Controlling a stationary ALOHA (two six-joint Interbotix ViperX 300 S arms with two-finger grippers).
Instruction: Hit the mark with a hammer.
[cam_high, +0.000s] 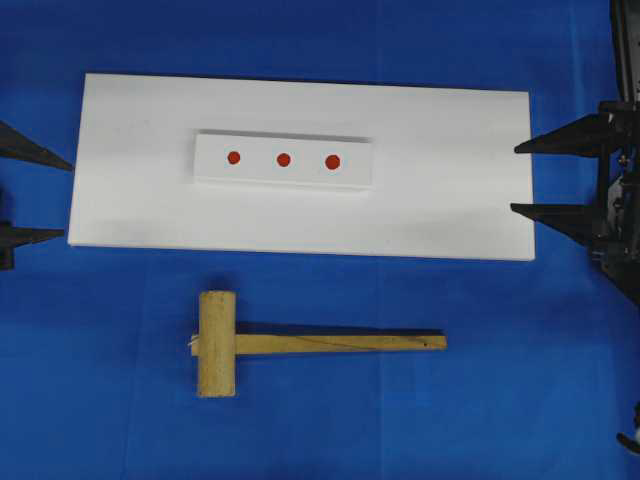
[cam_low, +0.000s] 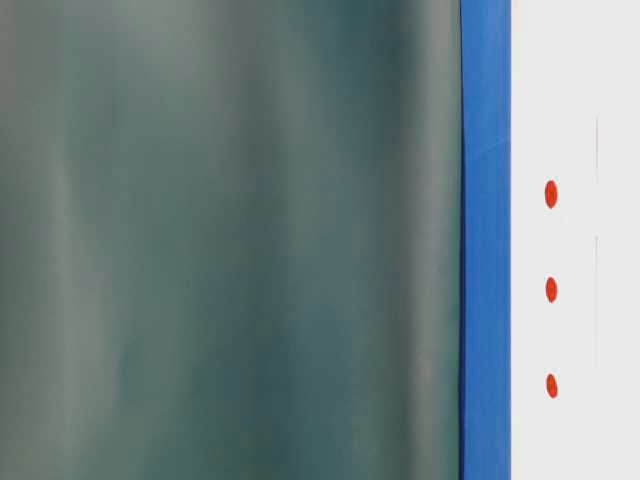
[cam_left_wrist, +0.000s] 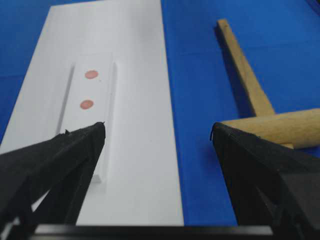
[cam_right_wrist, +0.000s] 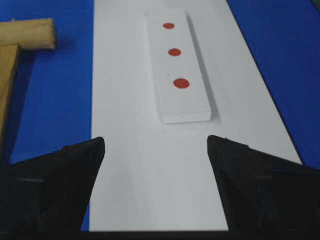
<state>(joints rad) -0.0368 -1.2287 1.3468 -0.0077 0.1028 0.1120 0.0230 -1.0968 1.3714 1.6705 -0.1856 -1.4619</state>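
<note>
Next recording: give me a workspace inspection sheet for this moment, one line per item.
Surface: blue cloth under a white board.
Job's things: hammer flat on the cloth, beside the board, untouched; three red marks in a row on a raised white block.
Clutter: nothing seen.
Grippers: left gripper and right gripper both open, empty, at opposite ends of the board.
Cables: nothing seen.
Surroundings: table-level view mostly blocked by a blurred dark-green surface.
</note>
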